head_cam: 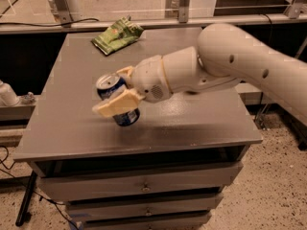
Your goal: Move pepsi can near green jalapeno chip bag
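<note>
The can (116,101) sits over the front-left part of the surface (67,128), tilted with its silver top toward the left and back, and it seems a little raised. The gripper (121,89), reaching in from the right, is clamped on its sides. The bag (116,34) lies well apart, almost straight behind the can at the far edge, so I judge the carry goes backward, hardly sideways.

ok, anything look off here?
Only the pepsi can: it sits tilted, top leaning left, clamped in the gripper over the table's front-left. Green jalapeno chip bag lies crumpled at the far edge. No spill visible.
</note>
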Available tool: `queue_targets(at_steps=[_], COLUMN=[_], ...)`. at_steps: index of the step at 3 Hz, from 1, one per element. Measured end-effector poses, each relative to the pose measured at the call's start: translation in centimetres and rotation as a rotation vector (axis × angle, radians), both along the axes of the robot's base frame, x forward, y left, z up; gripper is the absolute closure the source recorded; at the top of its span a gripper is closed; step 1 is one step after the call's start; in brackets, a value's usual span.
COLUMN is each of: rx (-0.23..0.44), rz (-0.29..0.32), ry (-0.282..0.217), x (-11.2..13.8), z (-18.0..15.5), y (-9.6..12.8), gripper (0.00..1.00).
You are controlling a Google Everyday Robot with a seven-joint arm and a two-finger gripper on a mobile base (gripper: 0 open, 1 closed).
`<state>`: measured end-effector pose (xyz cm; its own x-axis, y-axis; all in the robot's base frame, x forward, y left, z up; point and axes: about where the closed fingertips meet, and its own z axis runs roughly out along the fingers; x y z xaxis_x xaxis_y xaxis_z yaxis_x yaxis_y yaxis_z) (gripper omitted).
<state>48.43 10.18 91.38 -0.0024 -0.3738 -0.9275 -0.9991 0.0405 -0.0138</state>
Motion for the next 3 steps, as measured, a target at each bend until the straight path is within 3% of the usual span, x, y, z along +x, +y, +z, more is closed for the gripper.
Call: queue_targets(at_steps=[1,2,3], rx=[-0.026,0.007,0.021], rz=[-0.084,-0.161,-0.16], ry=[0.012,-0.002,-0.009], x=[4.9,7.2,7.0], z=[4.7,8.8,8.7], y=[-2.6,-4.4,-4.3], gripper=[1.0,1.0,1.0])
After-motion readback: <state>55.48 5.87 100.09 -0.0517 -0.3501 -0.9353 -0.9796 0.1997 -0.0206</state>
